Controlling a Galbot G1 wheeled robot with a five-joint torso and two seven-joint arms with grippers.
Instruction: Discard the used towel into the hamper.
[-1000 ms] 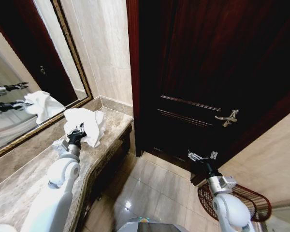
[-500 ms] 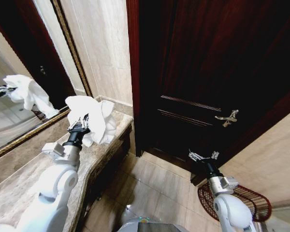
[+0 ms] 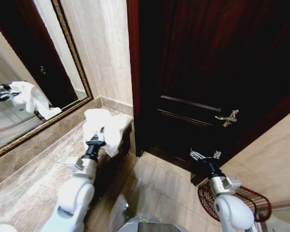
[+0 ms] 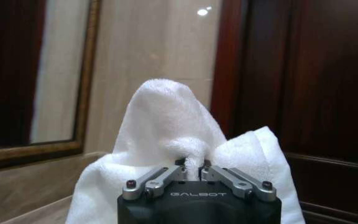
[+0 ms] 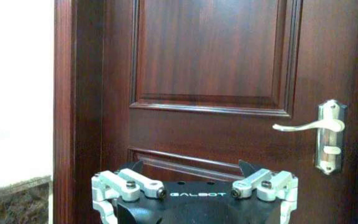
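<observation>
marble vanity counter (image 3: 29, 179) by dark door (image 3: 222, 72): left gripper (image 4: 195, 171) pinching white towel (image 3: 104, 128), hamper (image 3: 241, 200) on floor far right, probably nearer idle, splayed right gripper (image 3: 203, 155).

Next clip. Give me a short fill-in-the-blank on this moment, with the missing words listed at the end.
1. The left gripper is shut on the white ____.
2. The towel hangs at the end of the stone ____, beside the dark door.
3. The right gripper is ____ and holds nothing.
4. The hamper stands on the floor on the robot's ____ side.

Missing words: towel; counter; open; right
</observation>
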